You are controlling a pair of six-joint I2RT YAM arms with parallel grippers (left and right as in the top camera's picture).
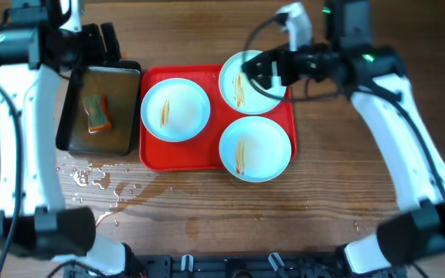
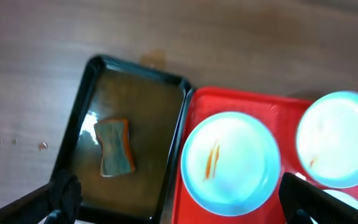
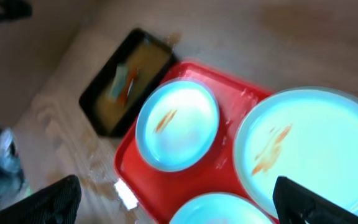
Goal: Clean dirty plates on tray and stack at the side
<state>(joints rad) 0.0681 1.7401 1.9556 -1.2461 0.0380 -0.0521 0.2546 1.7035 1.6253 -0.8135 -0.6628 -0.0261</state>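
Note:
The red tray (image 1: pixel 151 150) lies mid-table with three pale plates on it. The left plate (image 1: pixel 174 109) carries orange streaks and also shows in the left wrist view (image 2: pixel 232 163) and the right wrist view (image 3: pixel 178 124). The back right plate (image 1: pixel 238 86) is streaked and lies partly under my right gripper (image 1: pixel 255 71). The front right plate (image 1: pixel 255 147) is streaked too. My right gripper (image 3: pixel 179 208) is open and empty above the tray. My left gripper (image 1: pixel 103 38) hovers open and empty at the pan's far end (image 2: pixel 179 205).
A black metal pan (image 1: pixel 122 77) left of the tray holds brownish water and a sponge (image 1: pixel 97 112) with an orange side. Water is spilled on the wooden table (image 1: pixel 91 181) in front of the pan and the tray's front left corner.

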